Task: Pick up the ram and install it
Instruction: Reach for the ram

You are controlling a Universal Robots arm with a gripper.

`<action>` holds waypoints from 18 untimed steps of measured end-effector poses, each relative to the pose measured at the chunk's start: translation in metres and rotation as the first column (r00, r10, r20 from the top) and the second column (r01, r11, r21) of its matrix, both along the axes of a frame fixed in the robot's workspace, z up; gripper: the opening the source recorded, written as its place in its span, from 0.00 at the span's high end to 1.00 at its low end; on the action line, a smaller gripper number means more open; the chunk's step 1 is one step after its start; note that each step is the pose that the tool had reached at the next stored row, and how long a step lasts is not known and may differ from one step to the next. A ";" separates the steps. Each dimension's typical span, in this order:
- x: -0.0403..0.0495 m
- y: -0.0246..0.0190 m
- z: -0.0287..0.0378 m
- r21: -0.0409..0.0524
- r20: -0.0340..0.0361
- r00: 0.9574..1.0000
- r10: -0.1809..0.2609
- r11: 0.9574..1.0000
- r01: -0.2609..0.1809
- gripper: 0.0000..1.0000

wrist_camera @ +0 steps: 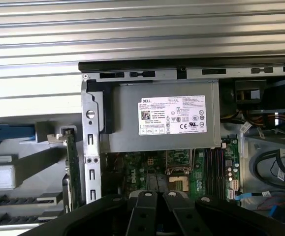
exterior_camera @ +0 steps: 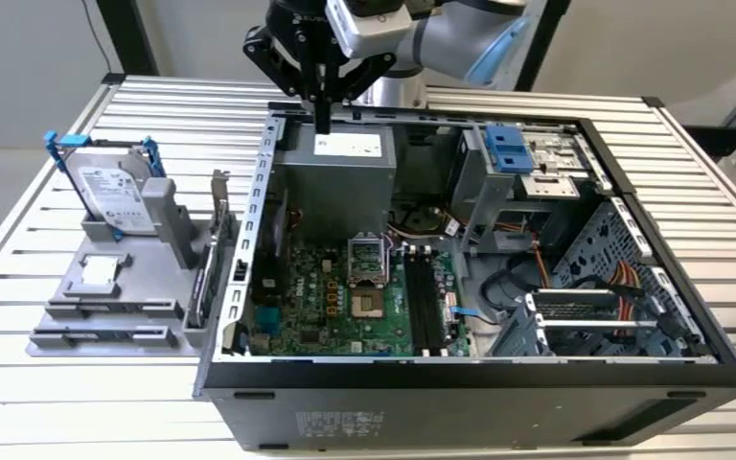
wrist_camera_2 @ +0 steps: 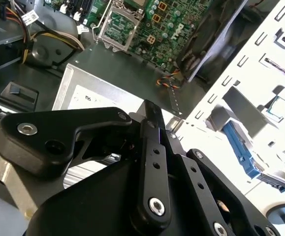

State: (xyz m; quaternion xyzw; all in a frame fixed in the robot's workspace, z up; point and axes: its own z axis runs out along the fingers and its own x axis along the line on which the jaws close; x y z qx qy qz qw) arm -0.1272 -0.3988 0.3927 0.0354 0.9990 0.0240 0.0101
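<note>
The ram (exterior_camera: 211, 259) is a thin greenish stick standing on edge in a grey holder (exterior_camera: 126, 287), just outside the open computer case's side wall. In the first wrist view the ram (wrist_camera: 72, 167) shows edge-on beside that wall. My gripper (exterior_camera: 323, 125) hangs over the case's far end, above the grey power supply (exterior_camera: 336, 163), well apart from the ram. In both wrist views the gripper (wrist_camera_2: 149, 105) (wrist_camera: 160, 195) has its black fingers together with nothing between them. The black memory slots (exterior_camera: 422, 307) lie on the green motherboard (exterior_camera: 330, 297).
The case (exterior_camera: 471, 374) stands on a slatted metal table (exterior_camera: 35, 402). A silver hard drive in a blue frame (exterior_camera: 112, 192) stands upright in the holder. Drive cages, cables and a blue latch (exterior_camera: 512, 149) crowd the case on the exterior view's right.
</note>
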 end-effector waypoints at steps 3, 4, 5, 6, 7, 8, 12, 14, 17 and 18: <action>-0.0036 0.0000 -0.0001 0.000 0.000 1.000 0.000 1.000 0.000 1.00; -0.0047 0.0000 -0.0001 0.000 0.000 1.000 0.000 1.000 0.000 1.00; -0.0061 0.0000 0.0000 0.000 0.000 1.000 0.000 1.000 0.000 1.00; -0.0074 0.0000 0.0000 0.000 0.000 1.000 0.000 1.000 0.000 1.00; -0.0087 0.0000 0.0000 0.000 0.000 1.000 0.000 1.000 0.000 1.00; -0.0098 0.0000 -0.0001 0.000 0.000 1.000 0.000 1.000 0.000 1.00; -0.0138 0.0000 -0.0001 0.000 0.000 1.000 0.000 1.000 0.000 1.00; -0.0159 0.0000 -0.0001 0.000 0.000 1.000 0.000 1.000 0.000 1.00; -0.0187 0.0000 -0.0001 0.000 0.000 1.000 0.000 1.000 0.000 1.00; -0.0196 0.0000 -0.0001 0.000 0.000 1.000 0.000 1.000 0.000 1.00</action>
